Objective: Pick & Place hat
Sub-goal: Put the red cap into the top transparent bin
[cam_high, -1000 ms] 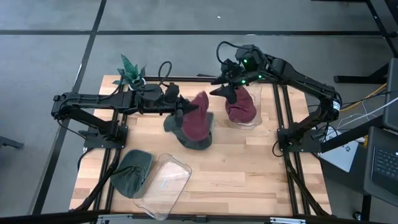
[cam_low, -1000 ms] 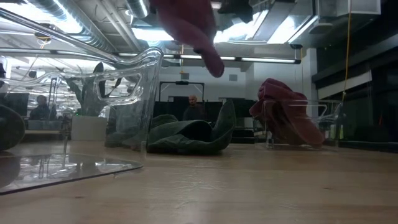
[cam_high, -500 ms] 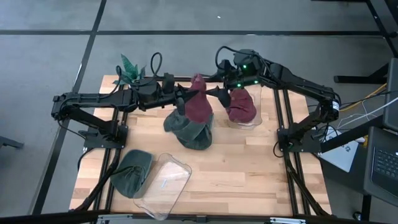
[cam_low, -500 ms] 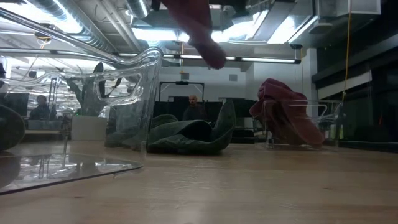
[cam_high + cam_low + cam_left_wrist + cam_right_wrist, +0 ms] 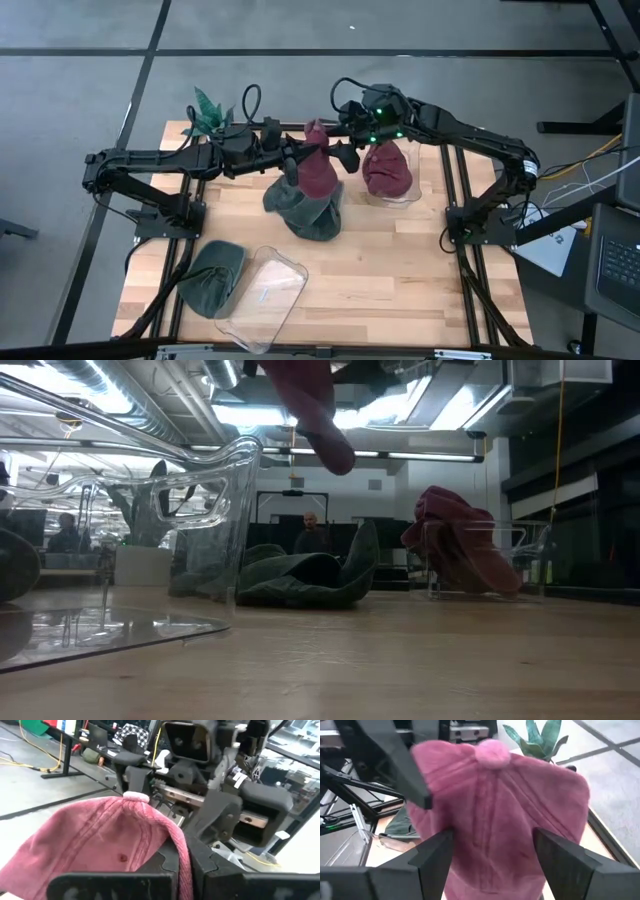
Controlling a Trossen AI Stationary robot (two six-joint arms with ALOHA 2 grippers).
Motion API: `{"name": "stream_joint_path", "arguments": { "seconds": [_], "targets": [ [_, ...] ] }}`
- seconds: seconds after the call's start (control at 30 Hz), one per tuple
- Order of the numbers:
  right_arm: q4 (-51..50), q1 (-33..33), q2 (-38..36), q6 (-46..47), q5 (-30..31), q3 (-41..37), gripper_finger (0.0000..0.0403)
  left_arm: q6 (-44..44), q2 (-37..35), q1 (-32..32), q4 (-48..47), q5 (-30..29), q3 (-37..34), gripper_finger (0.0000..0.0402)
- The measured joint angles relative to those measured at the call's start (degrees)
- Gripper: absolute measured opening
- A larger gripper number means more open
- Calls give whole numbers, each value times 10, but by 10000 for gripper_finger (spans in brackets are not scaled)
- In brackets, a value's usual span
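A dark red hat (image 5: 320, 172) hangs in the air from my left gripper (image 5: 296, 165), which is shut on it, above a green hat (image 5: 298, 212) lying on the table's middle. My right gripper (image 5: 344, 152) is open and reaches in from the right. In the right wrist view its fingers (image 5: 436, 855) stand on either side of the red hat's crown (image 5: 495, 805), below the top button (image 5: 492, 746). A second red hat (image 5: 388, 172) sits in a clear holder on the right. In the low view the held hat (image 5: 315, 410) dangles from the top. My left gripper pinches the red hat's lower edge (image 5: 183, 862) between its two fingers, coming level from the table's left. The hat is lifted clear of the table and hangs crown-outward toward the right arm. My right gripper flanks the crown (image 5: 470, 820); whether its fingers touch it I cannot tell.
Another green hat (image 5: 214, 276) lies at the near left beside a tipped clear holder (image 5: 264, 294). A small plant (image 5: 208, 112) stands at the far left corner. Bare wood (image 5: 400, 280) fills the near right. A person (image 5: 310, 532) shows in the room behind.
My left gripper has raised the red hat and carried it toward the far edge, so it hangs more upright. My right gripper has moved slightly toward the table's left, beside the hat's crown.
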Motion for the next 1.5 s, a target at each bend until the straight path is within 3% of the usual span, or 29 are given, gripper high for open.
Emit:
{"name": "stream_joint_path", "arguments": {
  "seconds": [0.3, 0.4, 0.53, 0.77, 0.83, 1.1, 1.5],
  "targets": [
    [34, 2, 25, 12, -2, 0, 270, 4, 0, 0, -1, 11, 0, 3],
    [40, 3, 30, 12, -2, 0, 251, 8, 0, 0, -1, 16, 0, 3],
    [38, 3, 29, -2, -2, 0, 190, 14, 0, 0, -1, 18, 0, 3],
    [34, 3, 26, -18, -6, 0, 38, 14, 0, 0, -2, 17, 0, 3],
    [29, 3, 26, -23, -20, 0, 14, 14, 0, 0, -4, 18, 0, 3],
    [-37, 3, 7, -51, -23, 0, 10, 14, 0, 0, -21, 52, 0, 12],
    [-87, 1, -43, -81, -12, 0, 8, 13, 0, 0, -26, 62, 1, 75]
  ]
}}
